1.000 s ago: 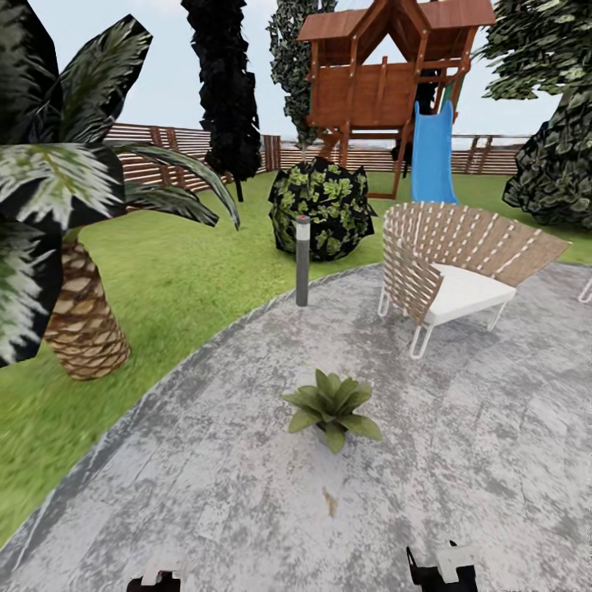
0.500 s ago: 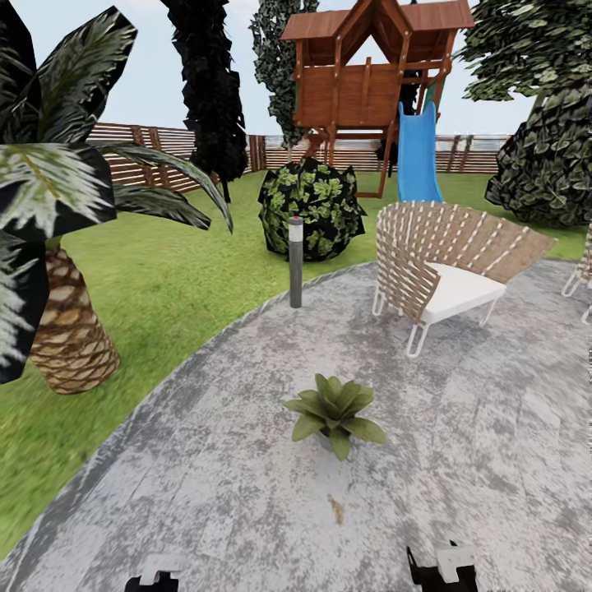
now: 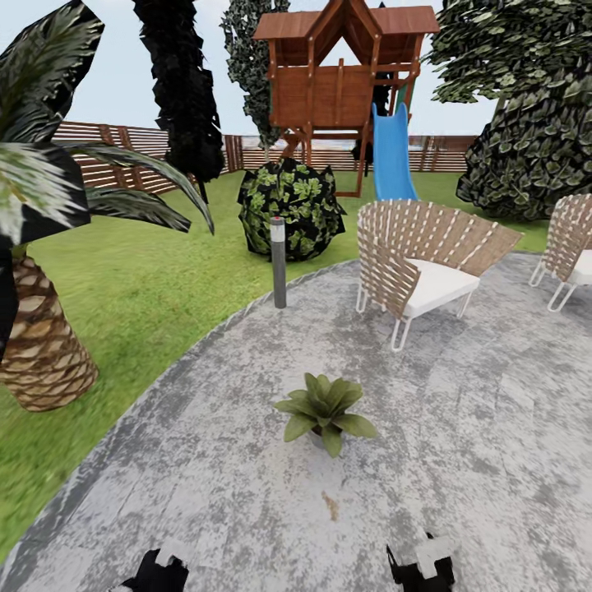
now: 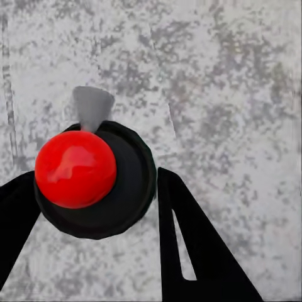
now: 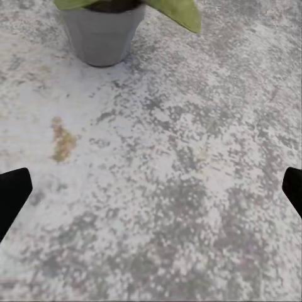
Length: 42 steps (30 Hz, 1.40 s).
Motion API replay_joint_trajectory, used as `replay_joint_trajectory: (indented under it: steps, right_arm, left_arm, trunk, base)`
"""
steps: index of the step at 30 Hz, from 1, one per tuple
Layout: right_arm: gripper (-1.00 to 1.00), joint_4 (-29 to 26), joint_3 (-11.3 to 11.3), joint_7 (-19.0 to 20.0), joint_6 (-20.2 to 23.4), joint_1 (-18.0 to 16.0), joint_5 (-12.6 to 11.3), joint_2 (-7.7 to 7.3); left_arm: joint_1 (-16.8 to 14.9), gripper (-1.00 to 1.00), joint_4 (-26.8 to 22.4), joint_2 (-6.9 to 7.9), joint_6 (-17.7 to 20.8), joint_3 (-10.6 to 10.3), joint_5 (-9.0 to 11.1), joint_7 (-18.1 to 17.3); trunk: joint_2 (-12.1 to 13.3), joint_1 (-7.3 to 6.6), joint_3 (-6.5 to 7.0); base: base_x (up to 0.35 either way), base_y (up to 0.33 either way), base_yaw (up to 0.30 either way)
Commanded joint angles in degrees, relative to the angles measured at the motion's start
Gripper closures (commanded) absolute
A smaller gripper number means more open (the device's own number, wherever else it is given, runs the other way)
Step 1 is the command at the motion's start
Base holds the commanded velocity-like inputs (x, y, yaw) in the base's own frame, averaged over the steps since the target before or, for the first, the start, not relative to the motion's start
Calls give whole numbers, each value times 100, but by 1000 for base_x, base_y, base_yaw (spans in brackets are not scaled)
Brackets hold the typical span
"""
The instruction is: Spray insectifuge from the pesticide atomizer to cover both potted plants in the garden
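While unlabelled, potted plant [image 3: 324, 409] on patio [image 3: 460, 427], right pincer [image 5: 151, 189] spread

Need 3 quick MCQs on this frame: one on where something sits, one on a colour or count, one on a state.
1. Where does the potted plant stand?
A. on the grey paved patio
B. on the lawn
C. on a chair seat

2. What colour is the slide on the wooden playhouse?
A. red
B. blue
C. yellow

3. How is the right gripper in its wrist view?
A. shut on the pot
B. shut on a leaf
C. open, nothing between its fingers

Answers:
1. A, the grey pot rests on mottled paving, well clear of the grass.
2. B, the chute is plain blue.
3. C, the dark fingertips sit at opposite edges with bare paving between them.
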Motion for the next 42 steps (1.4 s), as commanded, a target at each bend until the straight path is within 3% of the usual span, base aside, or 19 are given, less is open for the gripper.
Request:
replay_joint_trajectory:
  steps: [1, 2, 3, 5, 7, 10, 13, 17, 21, 30, 31, 34, 35, 42]
  right_arm:
    - [-100, -221, 218, 115, -2, -4, 428, 19]
    - [-100, -433, 368, 315, 48, -4, 704, 25]
    - [-100, -1006, 505, 1270, 568, -26, 1131, 30]
    - [-100, -1488, 527, 2203, 1047, -109, 1205, 31]
    - [-100, -1884, 537, 2986, 1298, -164, 1227, 31]
    - [-100, -2189, 540, 3765, 1397, -240, 1261, 31]
    - [-100, -2183, 503, 3904, 1390, -315, 1332, 97]
    - [-100, -2288, 476, 3870, 1391, -305, 1240, 227]
    - [-100, -2334, 506, 3891, 1398, -303, 1237, 356]
    - [-100, -2365, 713, 4084, 1406, -368, 1445, 563]
    - [100, -2364, 746, 4117, 1407, -375, 1477, 587]
    - [100, -2360, 843, 4213, 1407, -381, 1512, 616]
    - [100, -2362, 1197, 4393, 1407, -381, 1514, 618]
    - [100, -2364, 1299, 4598, 1407, -390, 1520, 783]
  left_arm:
    - [-174, 100, 4, 1, -3, -5, -425, -384]
    - [-312, 100, 4, 1, 13, -5, -680, -714]
    - [-621, 100, 4, 0, 120, -5, -1305, -1696]
    - [-810, 100, 4, -3, 172, -3, -1808, -2389]
    - [-972, 100, 4, -1, 194, 2, -2157, -2870]
    - [-1172, 100, 3, -12, 198, 0, -2309, -3400]
    - [-1224, 100, -67, -53, 254, -45, -2405, -3511]
    - [-1227, 100, -79, 14, 206, -18, -2381, -3551]
    - [-1231, 100, -150, 5, 188, -15, -2515, -3588]
    - [-1236, 100, -398, -247, 219, -5, -2782, -3875]
    - [-1236, 100, -431, -279, 229, -5, -2811, -3907]
    - [-1243, 100, -527, -377, 295, -5, -2897, -4002]
    - [-1244, 100, -620, -570, 302, -5, -3850, -4408]
    - [-1253, 100, -661, -752, 301, -9, -3925, -4409]
  trunk:
    - [-2, -1, -5]
    - [-2, -1, -5]
    - [-2, -1, -5]
    - [-2, -1, -5]
    - [-2, -1, -5]
    - [-2, -1, -5]
    - [-2, -1, -5]
    - [-2, -1, -5]
    - [-2, -1, -5]
    - [-2, -1, -5]
    - [-2, -1, -5]
    - [-2, -1, -5]
    - [-2, -1, -5]
    - [-2, -1, -5]
  base:
    - [0, 301, -1]
    - [0, 302, 0]
    - [0, 198, 0]
    - [0, 76, 0]
    - [0, 20, 0]
    - [0, 4, 0]
    - [0, 0, 0]
    - [0, 0, 0]
    - [0, 0, 0]
    - [0, 0, 0]
    - [0, 0, 0]
    - [0, 0, 0]
    - [0, 0, 0]
    - [0, 0, 0]
